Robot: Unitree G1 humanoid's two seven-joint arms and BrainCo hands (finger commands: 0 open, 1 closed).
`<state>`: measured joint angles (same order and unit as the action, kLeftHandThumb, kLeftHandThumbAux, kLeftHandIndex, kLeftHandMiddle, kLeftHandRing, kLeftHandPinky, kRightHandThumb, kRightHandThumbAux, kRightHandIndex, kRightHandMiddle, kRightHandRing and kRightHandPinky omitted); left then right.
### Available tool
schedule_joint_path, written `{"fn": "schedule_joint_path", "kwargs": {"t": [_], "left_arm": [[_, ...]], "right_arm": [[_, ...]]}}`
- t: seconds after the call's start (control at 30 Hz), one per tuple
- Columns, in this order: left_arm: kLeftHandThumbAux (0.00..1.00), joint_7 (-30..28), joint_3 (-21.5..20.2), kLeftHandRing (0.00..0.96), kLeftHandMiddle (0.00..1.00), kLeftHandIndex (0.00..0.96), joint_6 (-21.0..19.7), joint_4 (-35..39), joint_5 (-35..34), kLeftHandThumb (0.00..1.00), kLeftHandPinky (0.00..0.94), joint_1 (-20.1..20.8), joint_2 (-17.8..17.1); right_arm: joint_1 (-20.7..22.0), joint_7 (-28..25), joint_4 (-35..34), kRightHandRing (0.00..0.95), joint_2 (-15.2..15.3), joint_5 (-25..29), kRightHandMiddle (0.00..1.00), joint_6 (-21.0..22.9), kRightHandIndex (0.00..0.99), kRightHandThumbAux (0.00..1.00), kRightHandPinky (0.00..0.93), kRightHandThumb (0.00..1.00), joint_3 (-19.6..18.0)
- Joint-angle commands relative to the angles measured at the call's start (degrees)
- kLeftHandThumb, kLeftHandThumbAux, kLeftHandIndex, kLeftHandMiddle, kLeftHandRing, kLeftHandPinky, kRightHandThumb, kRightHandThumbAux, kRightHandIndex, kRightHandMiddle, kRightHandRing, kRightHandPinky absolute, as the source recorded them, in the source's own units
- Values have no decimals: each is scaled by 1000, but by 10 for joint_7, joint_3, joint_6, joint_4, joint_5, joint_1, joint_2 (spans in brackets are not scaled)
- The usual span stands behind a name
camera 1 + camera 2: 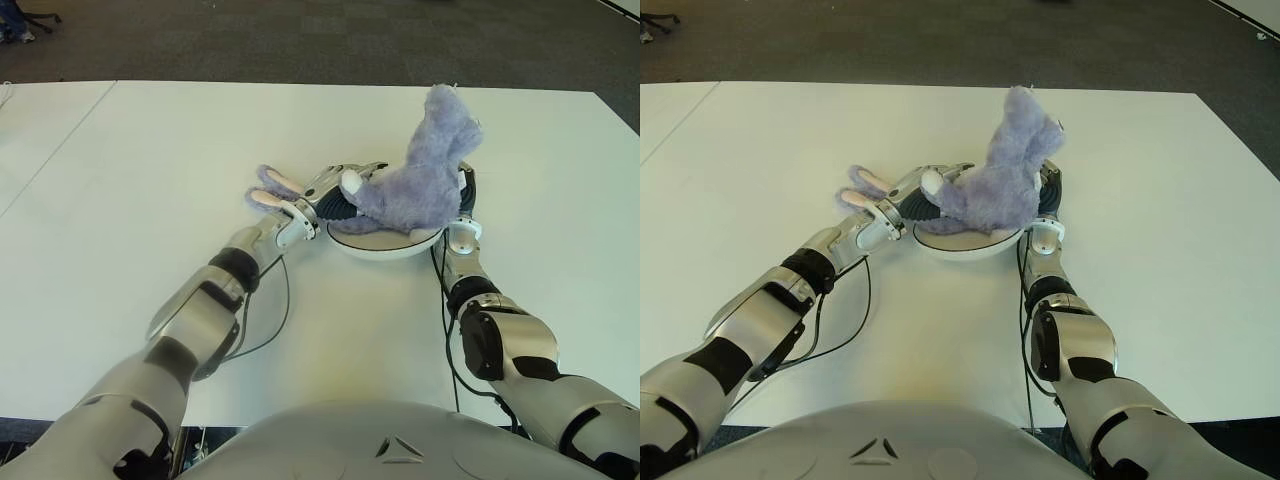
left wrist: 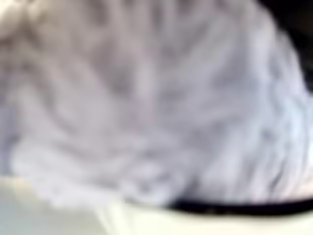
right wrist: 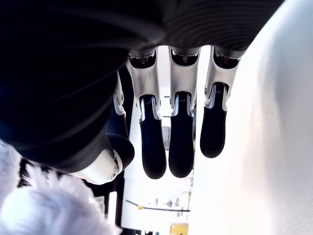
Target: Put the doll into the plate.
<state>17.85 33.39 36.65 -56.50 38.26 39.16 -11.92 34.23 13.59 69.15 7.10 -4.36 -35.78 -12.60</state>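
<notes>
Item, seen from my left wrist: the doll (image 2: 146,98), pale lilac-grey plush, pressed so close that its fur filled nearly everything. A thin dark edge (image 2: 244,206) ran beneath the fur. Below that lay a pale cream band (image 2: 58,220); what it was I could not tell.

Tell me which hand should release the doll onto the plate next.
Left. The left hand grips the purple plush doll, which already lies over the white plate. The right hand shows beside the plate's right rim, fingers extended, holding nothing.
</notes>
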Motion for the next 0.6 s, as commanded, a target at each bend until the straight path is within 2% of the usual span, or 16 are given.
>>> {"fn": "schedule_joint_path", "kwargs": {"t": [0.03, 0.1, 0.17, 0.43, 0.6], "left_arm": [[245, -91, 44, 0, 0, 0, -20, 7, 44, 149, 0, -67, -61], [197, -90, 45, 0, 0, 0, -13, 32, 43, 168, 0, -70, -71], [185, -74, 52, 0, 0, 0, -10, 22, 50, 183, 0, -69, -69], [164, -84, 53, 0, 0, 0, -3, 70, 40, 232, 0, -85, -82], [163, -84, 54, 0, 0, 0, 0, 82, 41, 239, 0, -88, -87]], "right_arm": [[-138, -3, 83, 467, -59, -3, 467, 50, 420, 727, 430, 683, 4], [-137, -2, 83, 455, -59, -4, 452, 50, 419, 728, 425, 682, 5], [-137, -2, 83, 454, -59, -4, 449, 50, 419, 728, 433, 681, 5], [-136, -1, 83, 471, -58, -2, 464, 55, 420, 728, 458, 681, 4], [-135, -3, 84, 456, -58, -1, 451, 59, 419, 728, 421, 680, 3]]}}
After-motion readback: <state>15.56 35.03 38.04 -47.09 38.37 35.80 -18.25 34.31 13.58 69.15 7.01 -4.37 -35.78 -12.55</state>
